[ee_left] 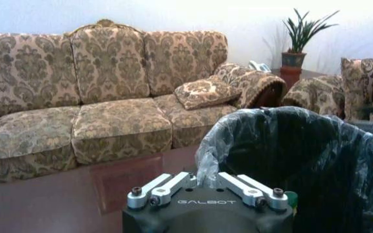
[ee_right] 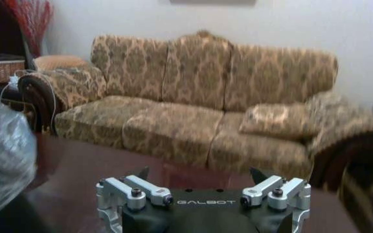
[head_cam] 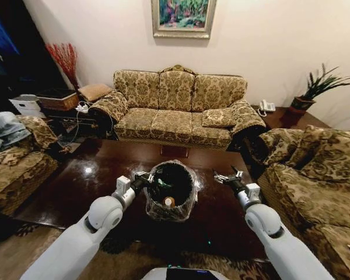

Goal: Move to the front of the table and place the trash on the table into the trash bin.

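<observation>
The black trash bin (head_cam: 189, 192), lined with a clear crinkly bag, stands over the near middle of the glossy dark table (head_cam: 76, 186). My left gripper (head_cam: 147, 178) is at the bin's left rim, over its opening, and seems shut on the rim and its bag. A bit of a green bottle (ee_left: 291, 198) shows beside the left gripper (ee_left: 205, 180), close against the bin's bag (ee_left: 316, 145). A small round orange-and-white piece of trash (head_cam: 169, 202) lies inside the bin. Right of the bin my right gripper (head_cam: 224, 175) hovers above the table, open and holding nothing; the right gripper (ee_right: 199, 172) has its fingers spread wide.
A patterned three-seat sofa (head_cam: 175, 111) stands behind the table, with matching armchairs at the left (head_cam: 17, 169) and right (head_cam: 315, 169). A loose cushion (head_cam: 219, 118) lies on the sofa. A potted plant (head_cam: 315, 93) and a telephone (head_cam: 266, 106) are at the back right.
</observation>
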Robot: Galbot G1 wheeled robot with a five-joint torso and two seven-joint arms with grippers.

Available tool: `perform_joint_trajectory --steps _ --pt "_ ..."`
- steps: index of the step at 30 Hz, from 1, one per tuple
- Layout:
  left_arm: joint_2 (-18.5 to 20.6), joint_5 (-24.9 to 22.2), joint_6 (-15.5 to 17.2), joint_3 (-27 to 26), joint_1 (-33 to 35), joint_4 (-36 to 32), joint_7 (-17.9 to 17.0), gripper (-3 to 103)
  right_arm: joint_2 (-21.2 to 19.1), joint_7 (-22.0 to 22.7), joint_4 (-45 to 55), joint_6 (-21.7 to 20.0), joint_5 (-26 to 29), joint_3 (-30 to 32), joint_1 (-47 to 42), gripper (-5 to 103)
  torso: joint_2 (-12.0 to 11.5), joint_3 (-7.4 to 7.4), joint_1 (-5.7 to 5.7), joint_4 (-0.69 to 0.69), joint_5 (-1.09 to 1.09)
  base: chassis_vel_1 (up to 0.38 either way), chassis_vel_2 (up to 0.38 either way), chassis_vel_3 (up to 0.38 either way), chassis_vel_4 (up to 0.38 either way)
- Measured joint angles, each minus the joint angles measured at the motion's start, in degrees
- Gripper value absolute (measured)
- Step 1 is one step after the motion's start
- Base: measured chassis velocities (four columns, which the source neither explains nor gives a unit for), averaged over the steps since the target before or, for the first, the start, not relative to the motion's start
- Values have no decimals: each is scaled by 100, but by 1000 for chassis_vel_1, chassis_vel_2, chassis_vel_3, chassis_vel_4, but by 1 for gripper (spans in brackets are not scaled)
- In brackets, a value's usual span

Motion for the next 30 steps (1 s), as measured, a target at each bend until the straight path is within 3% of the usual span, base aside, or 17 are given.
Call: perform_joint_trajectory --steps 5,13,30 --pt "-32 5 47 3 -7 86 21 4 222 345 -109 -613 394 -277 -92 100 9 -7 -18 -1 -1 26 1 3 21" --pt "15 5 62 -27 -68 244 -14 4 757 552 -944 -687 620 -605 157 100 2 0 0 0 0 67 38 42 56" --pt "67 -66 -30 62 -198 443 -101 4 1260 934 -2245 -584 539 -563 436 100 3 -2 -5 -1 0 40 50 48 48"
